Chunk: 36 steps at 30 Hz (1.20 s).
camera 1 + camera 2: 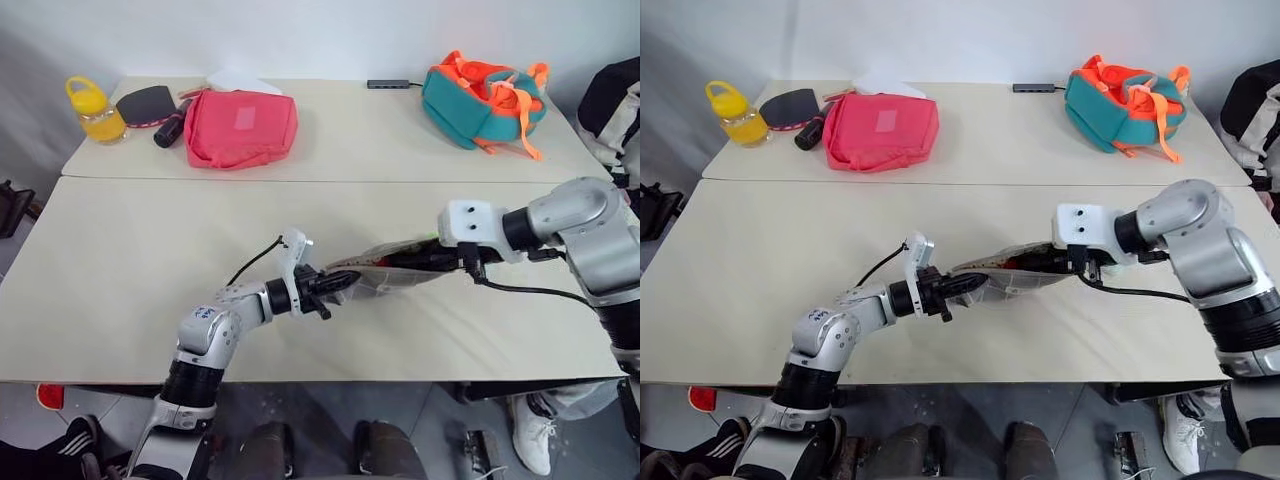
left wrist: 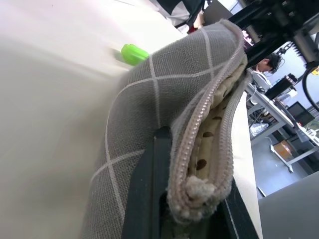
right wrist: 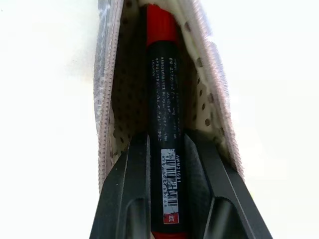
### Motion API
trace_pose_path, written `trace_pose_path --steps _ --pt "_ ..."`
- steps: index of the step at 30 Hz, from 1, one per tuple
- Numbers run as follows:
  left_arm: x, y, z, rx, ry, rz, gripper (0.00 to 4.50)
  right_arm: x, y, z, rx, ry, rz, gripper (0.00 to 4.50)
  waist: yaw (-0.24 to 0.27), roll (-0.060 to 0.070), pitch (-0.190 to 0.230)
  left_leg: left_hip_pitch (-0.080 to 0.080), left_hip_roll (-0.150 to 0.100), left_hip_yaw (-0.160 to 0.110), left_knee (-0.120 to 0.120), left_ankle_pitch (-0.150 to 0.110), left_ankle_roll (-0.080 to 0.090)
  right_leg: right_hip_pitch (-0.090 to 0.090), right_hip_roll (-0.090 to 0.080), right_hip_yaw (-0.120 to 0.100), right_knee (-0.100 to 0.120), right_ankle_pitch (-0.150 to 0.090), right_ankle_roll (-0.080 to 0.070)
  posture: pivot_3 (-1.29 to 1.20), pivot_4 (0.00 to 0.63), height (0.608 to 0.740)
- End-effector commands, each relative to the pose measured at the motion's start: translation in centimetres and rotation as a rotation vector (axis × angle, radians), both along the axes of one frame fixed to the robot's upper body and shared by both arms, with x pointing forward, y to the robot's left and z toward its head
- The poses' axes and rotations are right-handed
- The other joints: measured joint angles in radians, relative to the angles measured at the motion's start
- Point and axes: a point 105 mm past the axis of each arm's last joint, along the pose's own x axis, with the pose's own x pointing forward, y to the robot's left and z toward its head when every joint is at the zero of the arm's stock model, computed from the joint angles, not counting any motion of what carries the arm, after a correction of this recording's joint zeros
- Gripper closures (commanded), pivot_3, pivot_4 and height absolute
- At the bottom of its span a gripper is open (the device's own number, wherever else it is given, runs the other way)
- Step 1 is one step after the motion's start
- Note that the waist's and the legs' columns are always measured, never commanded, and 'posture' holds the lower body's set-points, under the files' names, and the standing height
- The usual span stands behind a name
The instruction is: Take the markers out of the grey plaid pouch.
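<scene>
The grey plaid pouch [image 1: 385, 275] hangs lifted over the front table, held between my two grippers with its zipper open. My left gripper [image 1: 335, 283] is shut on the pouch's near end [image 2: 164, 99], one black finger [image 2: 149, 199] against the fabric. My right gripper [image 3: 167, 164] is shut on the red marker [image 3: 162, 99], whose black barrel lies partly inside the dotted lining of the pouch [image 3: 112, 74]. In the head views that gripper [image 1: 425, 262] sits at the pouch's right end. A light green marker [image 2: 133, 54] lies on the table beyond the pouch.
On the far table lie a pink-red bag [image 1: 240, 127], a teal-orange backpack [image 1: 485, 100], a yellow bottle [image 1: 95, 110], a paddle [image 1: 145, 105] and a dark cylinder [image 1: 170, 128]. A person [image 1: 610, 100] stands at the right edge.
</scene>
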Motion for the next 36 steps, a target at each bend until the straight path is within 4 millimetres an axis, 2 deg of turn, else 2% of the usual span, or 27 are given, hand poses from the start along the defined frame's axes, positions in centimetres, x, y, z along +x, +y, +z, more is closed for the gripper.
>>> trace_pose_path --steps 1,5,9,12,15,20,22,25,27,30,31,32,36 --pt "0.7 0.7 -0.1 0.028 -0.015 0.05 4.5 -1.2 1.3 3.3 0.145 -0.03 0.046 3.92 0.0 0.0 0.0 0.0 0.0 0.0 0.0 0.0 0.0 0.0 0.0 0.0 0.0 0.0 0.0 0.0 0.15 0.74" --pt "1.4 1.5 0.3 0.058 -0.065 0.086 4.5 -2.2 1.9 4.6 0.216 0.003 0.074 3.92 0.0 0.0 0.0 0.0 0.0 0.0 0.0 0.0 0.0 0.0 0.0 0.0 0.0 0.0 0.0 0.0 0.15 0.74" --pt "2.5 3.5 1.6 0.066 -0.124 0.139 4.5 -2.8 1.9 4.9 0.225 0.028 0.08 3.92 0.0 0.0 0.0 0.0 0.0 0.0 0.0 0.0 0.0 0.0 0.0 0.0 0.0 0.0 0.0 0.0 0.15 0.74" --pt "3.0 4.2 2.4 0.083 -0.173 0.156 4.5 -3.0 3.6 5.7 0.325 0.023 0.123 3.92 -0.003 0.0 0.0 0.0 0.0 0.0 0.0 0.0 0.0 0.0 0.0 0.0 0.0 0.0 0.0 0.0 0.15 0.74" --pt "4.1 5.8 4.4 0.089 -0.262 0.227 4.5 -2.2 4.4 6.4 0.394 -0.02 0.117 3.92 -0.002 0.0 0.0 0.0 0.0 0.0 -0.001 0.0 0.0 -0.001 0.0 0.0 0.001 0.0 0.0 0.0 0.15 0.74" --pt "6.5 11.6 8.1 0.272 -0.505 0.458 4.5 1.0 0.5 2.6 0.222 -0.122 -0.048 3.92 0.006 -0.001 0.001 -0.002 0.0 -0.001 0.0 0.0 0.0 -0.001 0.0 -0.001 0.0 0.0 0.0 0.0 0.15 0.74" --pt "6.6 12.5 8.7 0.332 -0.578 0.481 4.5 2.1 -0.9 0.8 0.145 -0.18 -0.087 3.92 0.004 -0.001 0.001 -0.001 -0.001 0.001 -0.001 0.0 0.0 -0.001 0.0 -0.001 -0.001 0.0 0.001 0.0 0.15 0.74" --pt "6.4 12.3 8.1 0.45 -0.668 0.458 4.5 3.3 -2.2 -1.4 0.088 -0.241 -0.133 3.92 0.007 -0.001 0.001 -0.001 -0.001 0.002 -0.003 0.0 0.0 -0.002 -0.001 -0.002 -0.001 0.001 0.001 0.0 0.15 0.74" --pt "6.4 11.7 6.8 0.518 -0.703 0.434 4.5 3.9 -2.1 -2.3 0.119 -0.265 -0.16 3.92 0.004 -0.001 0.001 -0.001 -0.001 0.002 -0.003 0.0 0.0 -0.002 -0.001 -0.002 -0.001 0.001 0.001 0.0 0.15 0.74" --pt "6.1 10.1 3.4 0.494 -0.612 0.388 4.5 4.2 -1.5 -4.0 0.211 -0.242 -0.211 3.92 0.0 -0.001 0.001 -0.001 0.0 0.002 -0.003 0.0 0.0 -0.002 0.0 -0.002 0.0 0.001 0.001 0.0 0.15 0.74" --pt "6.0 9.8 2.8 0.481 -0.588 0.387 4.5 4.3 -1.6 -4.5 0.242 -0.216 -0.241 3.92 -0.001 -0.001 0.001 -0.001 0.0 0.002 -0.003 0.0 0.0 -0.002 0.0 -0.001 0.0 0.001 0.001 0.0 0.15 0.74" --pt "6.0 9.6 2.6 0.476 -0.577 0.389 3.93 4.3 -1.7 -4.7 0.262 -0.199 -0.262 3.92 -0.001 -0.001 0.001 -0.001 0.0 0.002 -0.002 0.0 0.0 -0.002 0.001 -0.002 0.001 0.001 0.001 0.0 0.15 0.74" --pt "5.9 9.6 3.1 0.438 -0.58 0.401 2.79 4.3 -1.8 -4.8 0.296 -0.204 -0.299 2.54 -0.002 -0.001 0.001 -0.001 0.0 0.002 -0.001 0.0 0.0 -0.002 0.0 -0.001 0.001 0.001 0.001 0.0 0.15 0.74"
